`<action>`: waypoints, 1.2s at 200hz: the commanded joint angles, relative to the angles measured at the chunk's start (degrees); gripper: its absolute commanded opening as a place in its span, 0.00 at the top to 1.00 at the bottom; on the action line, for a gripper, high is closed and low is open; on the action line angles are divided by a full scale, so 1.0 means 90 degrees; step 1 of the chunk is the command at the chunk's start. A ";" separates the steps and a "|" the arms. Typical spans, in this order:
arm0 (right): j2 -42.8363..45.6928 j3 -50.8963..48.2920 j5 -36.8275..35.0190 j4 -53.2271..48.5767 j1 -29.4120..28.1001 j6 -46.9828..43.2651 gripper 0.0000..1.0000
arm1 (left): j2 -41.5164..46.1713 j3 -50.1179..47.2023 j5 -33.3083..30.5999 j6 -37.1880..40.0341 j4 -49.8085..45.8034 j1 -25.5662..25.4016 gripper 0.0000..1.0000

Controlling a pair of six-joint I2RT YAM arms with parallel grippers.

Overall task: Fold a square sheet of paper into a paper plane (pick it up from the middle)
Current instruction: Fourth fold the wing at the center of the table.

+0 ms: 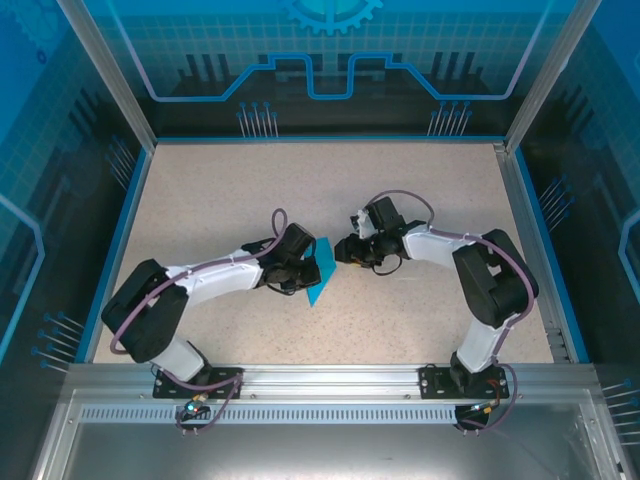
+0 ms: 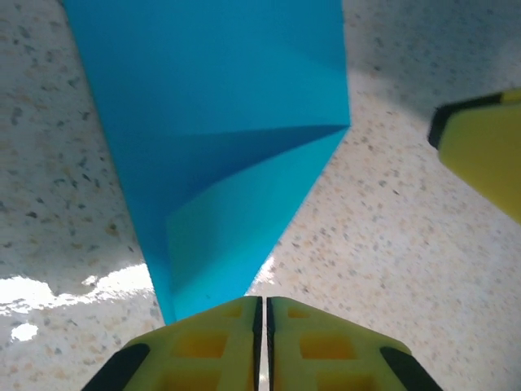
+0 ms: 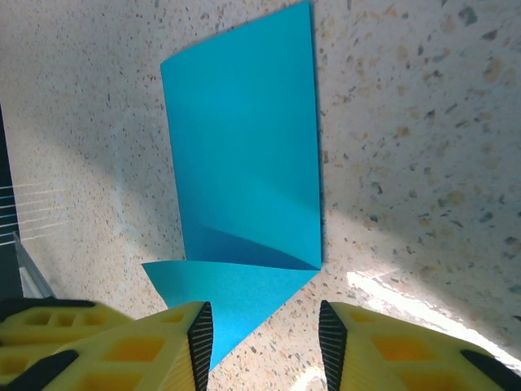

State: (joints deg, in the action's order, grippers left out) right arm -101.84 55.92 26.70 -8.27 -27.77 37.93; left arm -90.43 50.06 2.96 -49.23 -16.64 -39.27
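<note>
- Top view: the folded sheet of paper (image 1: 322,270) lies near the middle of the tabletop (image 1: 200,200), slightly toward the near edge.
- Left wrist view: the left pincer (image 2: 260,346) is pressed together and grips nothing; the sheet's pointed end lies just beside its fingers.
- Right wrist view: the right pincer (image 3: 264,346) is spread and empty; the sheet's folded corner lies by one finger.

From above, the left gripper (image 1: 303,280) covered the left part of the paper (image 1: 325,263). In the left wrist view, its far end ran past the top edge.
</note>
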 commanded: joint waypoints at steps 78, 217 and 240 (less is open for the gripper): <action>-0.0638 0.0332 0.0434 -0.0126 -0.0293 0.0080 0.59 | -0.0838 0.0458 -0.0794 -0.0086 -0.0778 -0.0011 0.95; -0.0912 0.0607 0.0647 -0.0093 -0.0459 0.0107 0.69 | -0.0856 0.0394 -0.0729 -0.0125 -0.0845 0.0017 0.95; -0.1017 0.0643 0.0795 -0.0038 -0.0463 0.0131 0.76 | -0.0751 0.0432 -0.0728 -0.0040 -0.0903 0.0036 0.95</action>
State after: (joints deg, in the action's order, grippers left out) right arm -109.47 60.12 30.79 -8.93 -30.92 38.94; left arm -97.23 52.88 -3.01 -49.58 -22.15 -39.22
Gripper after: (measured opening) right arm 0.271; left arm 0.055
